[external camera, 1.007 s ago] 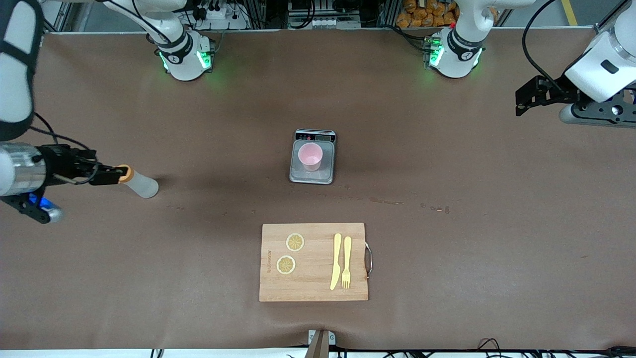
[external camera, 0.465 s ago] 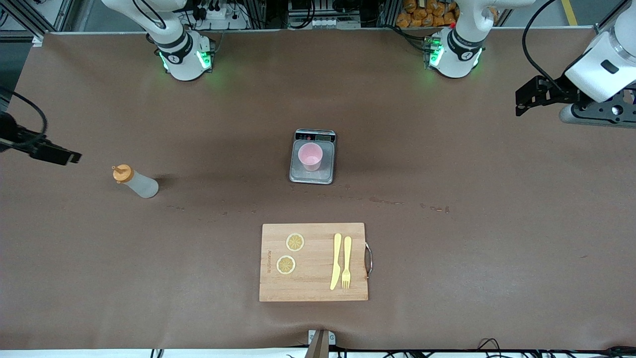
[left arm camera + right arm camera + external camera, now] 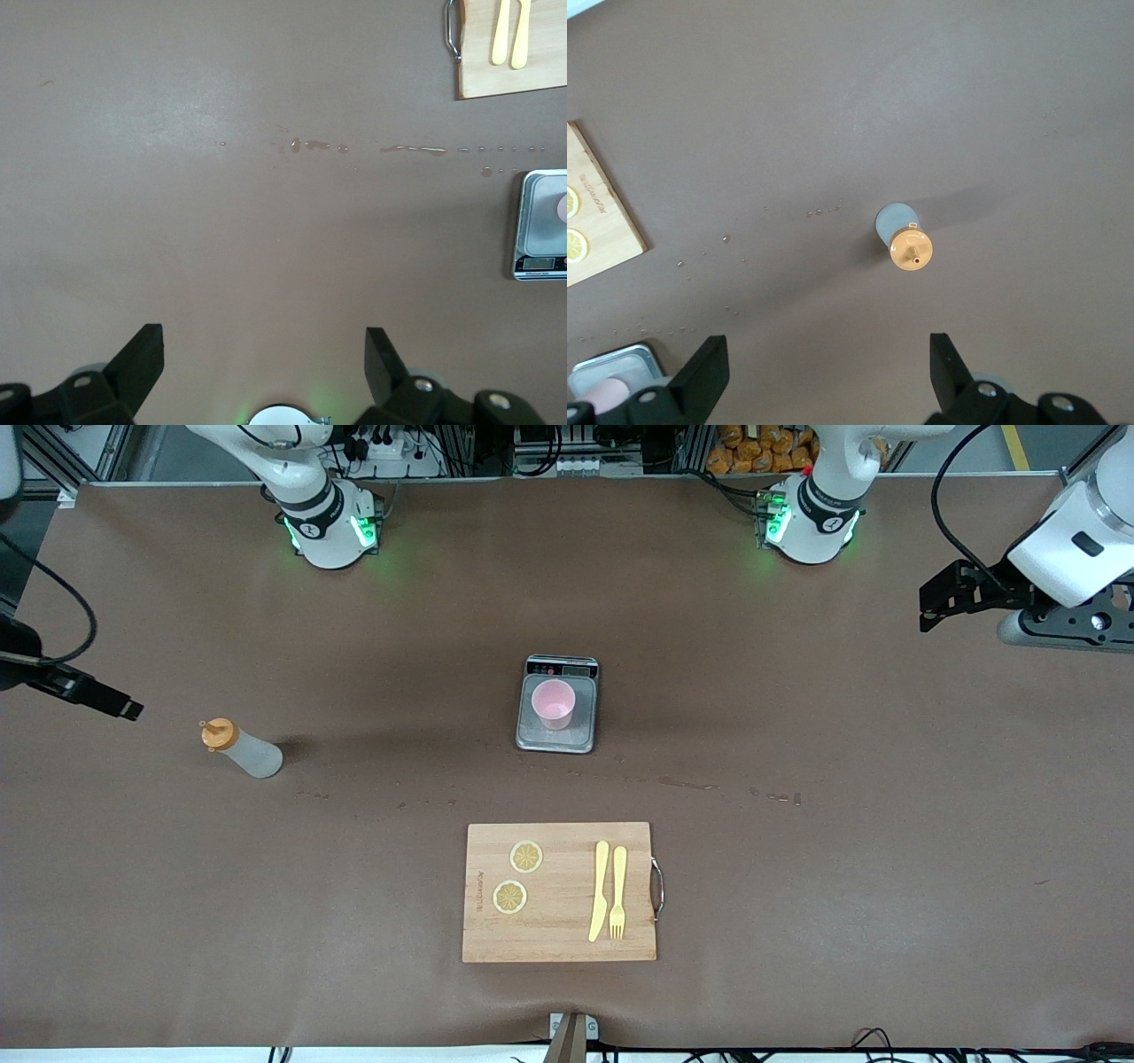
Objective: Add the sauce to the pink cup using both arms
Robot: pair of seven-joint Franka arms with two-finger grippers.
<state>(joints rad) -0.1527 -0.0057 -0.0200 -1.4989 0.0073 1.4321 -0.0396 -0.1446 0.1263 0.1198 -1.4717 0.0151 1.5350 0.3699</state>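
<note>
The front view takes in the whole brown table point(image 3: 797, 921), while each wrist view looks straight down on only a patch of it. The right wrist view shows the sauce point(image 3: 908, 243) from above, its orange nozzle cap pointing up at the camera; the front view shows the same bottle standing upright toward the right arm's end of the table, touched by nothing. The right gripper point(image 3: 824, 367) hangs over bare table just beside the bottle, fingers point(image 3: 704, 372) spread wide and empty. In the front view its dark body, cable and fingers reach in from the left edge of the picture.

The left gripper point(image 3: 264, 354) waits over the left arm's end of the table, well apart from everything, fingers point(image 3: 142, 359) wide apart with nothing between them. Its wrist view catches a trail of small wet drops point(image 3: 407, 149) on the table.

The pink cup point(image 3: 554, 703) stands upright on the grey scale point(image 3: 556, 740) at mid-table; what it holds cannot be told. Nearer the front camera lies a wooden board point(image 3: 558, 943) carrying two lemon slices point(image 3: 525, 856), a yellow knife point(image 3: 600, 890) and a yellow fork point(image 3: 617, 892) side by side, with a metal handle at the end toward the left arm.

Bare table lies between bottle and scale.
</note>
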